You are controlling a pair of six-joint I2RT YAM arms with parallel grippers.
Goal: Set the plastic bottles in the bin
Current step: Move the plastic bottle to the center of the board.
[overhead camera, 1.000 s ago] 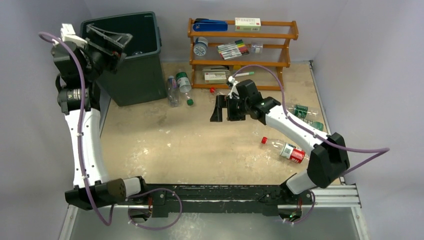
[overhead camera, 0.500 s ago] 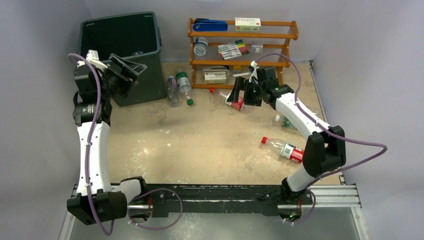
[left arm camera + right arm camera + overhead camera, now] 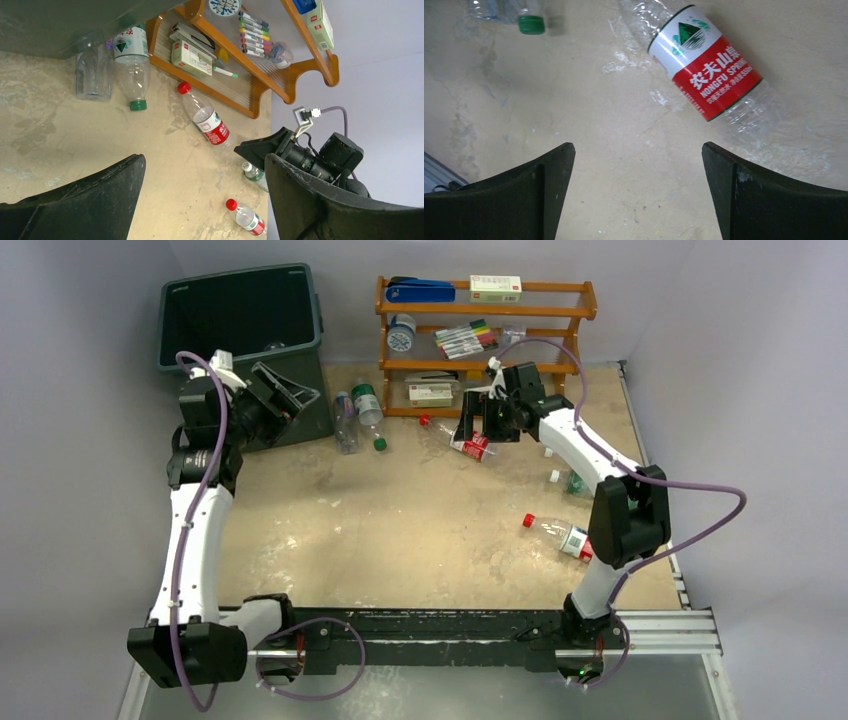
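Observed red-labelled bottle lying flat on table, long axis diagonal, red cap toward far left, base toward near right. Found right gripper hovering just over it, spread wide, empty. Found left gripper beside bin, likewise wide, empty. Recorded scuffed, stained beige tabletop and plain pale walls.

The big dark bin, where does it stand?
Top view: the bin stands far left, left of the orange rack, two bottles lying between them.

A robotics lab cell is being shown: a scuffed table is being boxed in by plain grey walls.
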